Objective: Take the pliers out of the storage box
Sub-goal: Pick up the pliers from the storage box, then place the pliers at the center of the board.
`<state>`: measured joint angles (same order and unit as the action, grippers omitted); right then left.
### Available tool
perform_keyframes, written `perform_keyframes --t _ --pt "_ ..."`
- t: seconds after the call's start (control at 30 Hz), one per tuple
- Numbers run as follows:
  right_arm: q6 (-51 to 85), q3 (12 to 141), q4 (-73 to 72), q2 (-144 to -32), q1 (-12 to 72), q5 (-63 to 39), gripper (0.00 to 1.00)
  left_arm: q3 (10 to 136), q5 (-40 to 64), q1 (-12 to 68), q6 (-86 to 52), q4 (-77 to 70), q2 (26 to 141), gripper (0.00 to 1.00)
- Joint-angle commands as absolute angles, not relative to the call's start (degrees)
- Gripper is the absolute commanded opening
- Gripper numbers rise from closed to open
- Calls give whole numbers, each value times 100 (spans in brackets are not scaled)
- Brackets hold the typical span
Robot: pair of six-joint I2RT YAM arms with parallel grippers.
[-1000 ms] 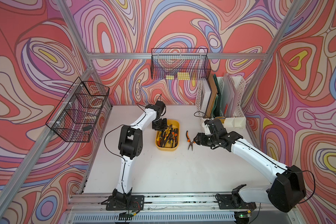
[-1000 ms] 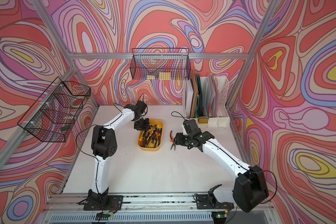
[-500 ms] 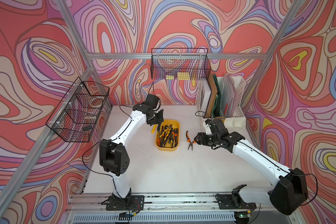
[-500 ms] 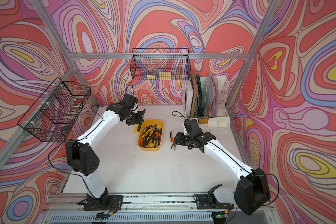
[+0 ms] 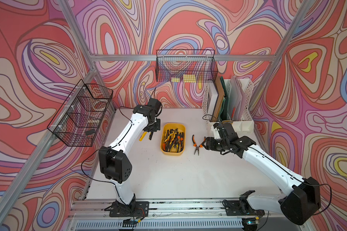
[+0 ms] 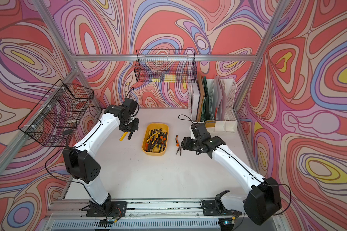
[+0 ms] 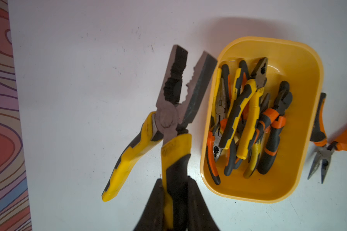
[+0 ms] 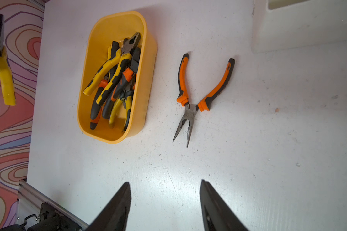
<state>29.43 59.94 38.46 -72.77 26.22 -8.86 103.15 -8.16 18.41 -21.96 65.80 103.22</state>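
Hovering over a scuffed white table [image 5: 168,176] between swirly walls [image 5: 188,26], left pincer [image 7: 174,182] clenches pliers [image 7: 168,120], right pincer [image 8: 164,182] gapes.

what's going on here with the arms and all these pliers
The pliers are being taken out of the yellow box. The left gripper is shut on one handle of a yellow pair, held outside the box. An orange pair lies on the table on the box's other side, near the right gripper, which is open and empty. Several more pairs lie in the box.
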Motion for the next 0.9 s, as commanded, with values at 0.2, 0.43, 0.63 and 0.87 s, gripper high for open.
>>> perform_keyframes --t 0.2,0.43,0.63,0.87 --pt "2924 6221 4111 -7210 2632 -630 62 9548 -797 1278 -2244 5703 10809 0" --pt "2789 6518 4360 -7307 2632 -527 70 9632 -234 1075 -2353 5354 11409 0" --pt "2547 6845 4235 -7417 2628 -707 75 9799 316 1015 -2478 5371 11988 0" --pt "2381 7505 4491 -8053 2635 -871 76 9549 608 925 -2499 5109 12169 32"
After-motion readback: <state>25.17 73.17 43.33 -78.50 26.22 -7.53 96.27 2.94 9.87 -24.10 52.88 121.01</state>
